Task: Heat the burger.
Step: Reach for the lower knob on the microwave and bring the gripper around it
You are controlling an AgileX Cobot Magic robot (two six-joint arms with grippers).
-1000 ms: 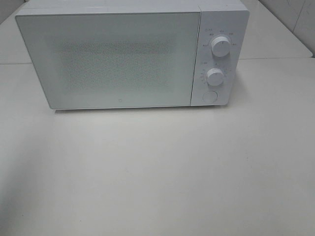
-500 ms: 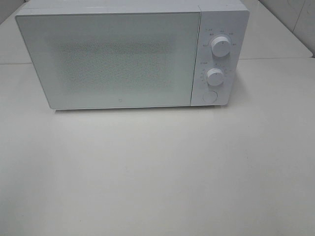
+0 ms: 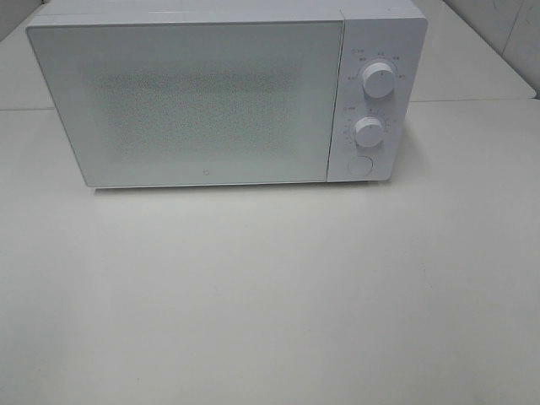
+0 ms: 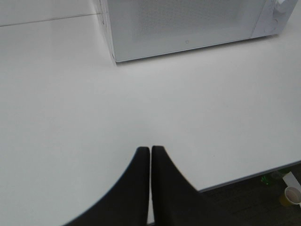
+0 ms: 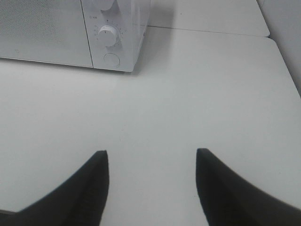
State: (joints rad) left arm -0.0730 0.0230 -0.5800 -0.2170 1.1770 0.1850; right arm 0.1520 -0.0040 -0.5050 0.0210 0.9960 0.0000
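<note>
While the microwave (image 3: 211,101) stands at the far side of the white desk (image 3: 270,295) with its door (image 3: 186,105) closed, a broad stretch of bare surface lies in front of it and to its right. The left tool (image 4: 150,149) hovers by the desk's near edge (image 4: 244,180), fingertips pressed together on nothing. The right tool (image 5: 151,157) hangs released, fingers well apart, above the desk before the control knob (image 5: 107,36). The burger shows in no view; perhaps the speckled door hides it, I cannot tell.
</note>
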